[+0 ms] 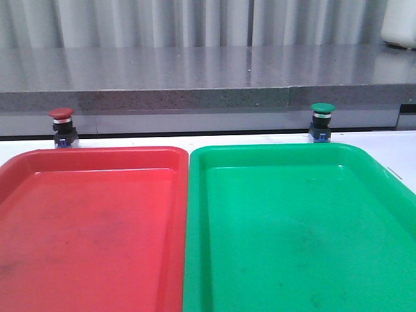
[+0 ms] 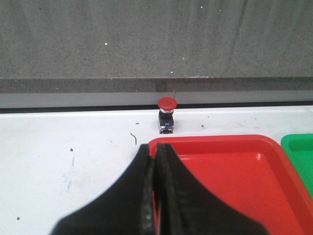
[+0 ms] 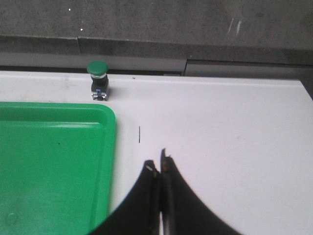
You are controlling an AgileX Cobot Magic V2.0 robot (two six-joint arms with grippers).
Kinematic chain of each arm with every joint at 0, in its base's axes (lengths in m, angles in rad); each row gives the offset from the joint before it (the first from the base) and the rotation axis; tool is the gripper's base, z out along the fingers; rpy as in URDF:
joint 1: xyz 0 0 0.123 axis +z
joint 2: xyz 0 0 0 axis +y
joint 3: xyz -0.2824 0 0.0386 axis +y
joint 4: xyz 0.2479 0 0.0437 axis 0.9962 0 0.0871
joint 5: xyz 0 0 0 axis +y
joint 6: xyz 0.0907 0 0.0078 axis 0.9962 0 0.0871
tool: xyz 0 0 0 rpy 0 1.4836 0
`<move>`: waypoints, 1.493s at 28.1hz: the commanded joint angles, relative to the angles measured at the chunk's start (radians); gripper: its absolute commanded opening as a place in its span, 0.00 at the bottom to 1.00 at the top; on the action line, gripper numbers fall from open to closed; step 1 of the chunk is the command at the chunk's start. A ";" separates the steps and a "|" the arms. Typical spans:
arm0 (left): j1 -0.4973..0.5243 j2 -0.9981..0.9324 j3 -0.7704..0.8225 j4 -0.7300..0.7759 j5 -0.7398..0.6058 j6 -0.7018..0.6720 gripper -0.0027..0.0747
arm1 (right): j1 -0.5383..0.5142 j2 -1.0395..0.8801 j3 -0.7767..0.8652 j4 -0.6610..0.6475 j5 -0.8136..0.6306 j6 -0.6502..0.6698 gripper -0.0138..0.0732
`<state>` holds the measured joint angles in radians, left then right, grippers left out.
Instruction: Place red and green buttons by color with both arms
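The red button (image 1: 62, 128) stood upright at the far left; the green button (image 1: 322, 121) stood upright at the far right, well apart.

A red tray (image 1: 91, 221) and a green tray (image 1: 299, 227) lie touching, side by side, on the white desk (image 3: 220, 122), the red one leftmost; a grey ledge (image 1: 195, 78) runs along the far edge.

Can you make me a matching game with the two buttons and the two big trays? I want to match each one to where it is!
Things:
1. red button
2. green button
3. red tray
4. green tray

Places:
A. front right on the table
B. standing behind the red tray
C. front left on the table
D. standing behind the green tray

Pairs: 1-B, 2-D, 3-C, 4-A
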<state>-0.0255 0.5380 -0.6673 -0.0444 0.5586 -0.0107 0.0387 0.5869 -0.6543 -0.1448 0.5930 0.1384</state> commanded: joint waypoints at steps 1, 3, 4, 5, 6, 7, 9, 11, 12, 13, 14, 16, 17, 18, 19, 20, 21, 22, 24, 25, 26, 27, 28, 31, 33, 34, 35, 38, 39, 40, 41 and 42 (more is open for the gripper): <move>0.001 0.029 -0.023 0.000 -0.080 -0.007 0.01 | -0.006 0.038 -0.029 -0.007 -0.075 -0.009 0.04; 0.001 0.043 -0.023 0.000 -0.084 -0.007 0.02 | -0.006 0.060 -0.029 -0.007 -0.075 -0.009 0.11; 0.001 0.049 -0.023 0.000 -0.086 -0.007 0.05 | -0.006 0.070 -0.029 -0.007 -0.075 -0.009 0.19; 0.001 0.054 -0.023 0.000 -0.089 -0.007 0.11 | -0.006 0.077 -0.029 -0.007 -0.075 -0.009 0.28; 0.001 0.062 -0.023 0.000 -0.093 -0.007 0.20 | -0.006 0.089 -0.029 -0.007 -0.075 -0.009 0.38; 0.001 0.070 -0.023 0.000 -0.103 -0.007 0.31 | -0.006 0.097 -0.029 -0.007 -0.076 -0.009 0.50; 0.001 0.083 -0.023 0.000 -0.124 -0.007 0.52 | -0.006 0.114 -0.029 -0.007 -0.076 -0.009 0.69; 0.001 0.104 -0.023 0.000 -0.145 -0.007 0.70 | -0.006 0.126 -0.029 -0.007 -0.073 -0.009 0.79; 0.001 0.115 -0.023 0.000 -0.157 -0.007 0.76 | -0.006 0.129 -0.029 -0.007 -0.071 -0.009 0.80; 0.001 0.133 -0.023 0.000 -0.172 -0.007 0.80 | -0.006 0.131 -0.029 -0.007 -0.071 -0.009 0.80; 0.001 0.151 -0.025 0.000 -0.189 -0.007 0.81 | -0.006 0.132 -0.029 -0.007 -0.071 -0.009 0.80; -0.004 0.204 -0.052 -0.005 -0.199 -0.007 0.81 | -0.006 0.132 -0.029 -0.007 -0.071 -0.009 0.80; -0.015 0.245 -0.080 -0.007 -0.196 -0.007 0.81 | -0.006 0.132 -0.029 -0.007 -0.071 -0.009 0.80; -0.027 0.286 -0.107 -0.007 -0.192 -0.007 0.81 | -0.006 0.132 -0.029 -0.007 -0.071 -0.009 0.80; -0.040 0.342 -0.137 -0.007 -0.190 -0.007 0.81 | -0.006 0.132 -0.029 -0.007 -0.071 -0.009 0.80; -0.052 0.400 -0.176 -0.007 -0.179 -0.007 0.81 | -0.006 0.132 -0.029 -0.007 -0.071 -0.009 0.80; -0.060 0.449 -0.218 -0.007 -0.165 -0.005 0.81 | -0.006 0.132 -0.029 -0.007 -0.071 -0.009 0.80; -0.068 0.510 -0.261 -0.007 -0.152 -0.005 0.81 | -0.006 0.132 -0.029 -0.007 -0.071 -0.009 0.80; -0.075 0.619 -0.335 -0.007 -0.124 -0.005 0.81 | -0.006 0.132 -0.029 -0.007 -0.071 -0.009 0.80; -0.076 0.668 -0.378 -0.007 -0.111 -0.005 0.81 | -0.006 0.132 -0.029 -0.007 -0.071 -0.009 0.80; -0.076 0.716 -0.415 -0.007 -0.101 -0.005 0.81 | -0.006 0.132 -0.029 -0.007 -0.071 -0.009 0.80; -0.076 0.774 -0.458 -0.007 -0.086 -0.005 0.81 | -0.006 0.132 -0.029 -0.007 -0.071 -0.009 0.80; -0.076 0.820 -0.495 -0.007 -0.073 -0.005 0.81 | -0.006 0.132 -0.029 -0.007 -0.071 -0.009 0.80; -0.076 0.959 -0.601 -0.007 -0.036 -0.005 0.81 | -0.006 0.132 -0.029 -0.007 -0.071 -0.009 0.80; -0.076 1.042 -0.657 -0.007 -0.019 -0.005 0.81 | -0.006 0.132 -0.029 -0.007 -0.071 -0.009 0.80; -0.076 1.076 -0.681 -0.007 -0.019 -0.005 0.81 | -0.006 0.132 -0.029 -0.007 -0.071 -0.009 0.80; -0.076 1.109 -0.706 -0.007 -0.019 -0.005 0.81 | -0.006 0.132 -0.029 -0.007 -0.071 -0.009 0.80; -0.076 1.206 -0.761 -0.007 -0.033 -0.005 0.81 | -0.006 0.132 -0.029 -0.007 -0.071 -0.009 0.80; -0.076 1.232 -0.776 -0.007 -0.037 -0.005 0.81 | -0.006 0.132 -0.029 -0.007 -0.071 -0.009 0.80; -0.076 1.257 -0.790 -0.007 -0.041 -0.005 0.81 | -0.006 0.132 -0.029 -0.007 -0.071 -0.009 0.80; -0.076 1.281 -0.805 -0.007 -0.048 -0.005 0.81 | -0.006 0.132 -0.029 -0.007 -0.071 -0.009 0.80; -0.076 1.304 -0.815 -0.007 -0.060 -0.005 0.81 | -0.006 0.132 -0.029 -0.007 -0.071 -0.009 0.80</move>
<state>-0.0957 1.8507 -1.4289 -0.0444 0.5698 -0.0107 0.0387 0.7185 -0.6543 -0.1448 0.5930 0.1365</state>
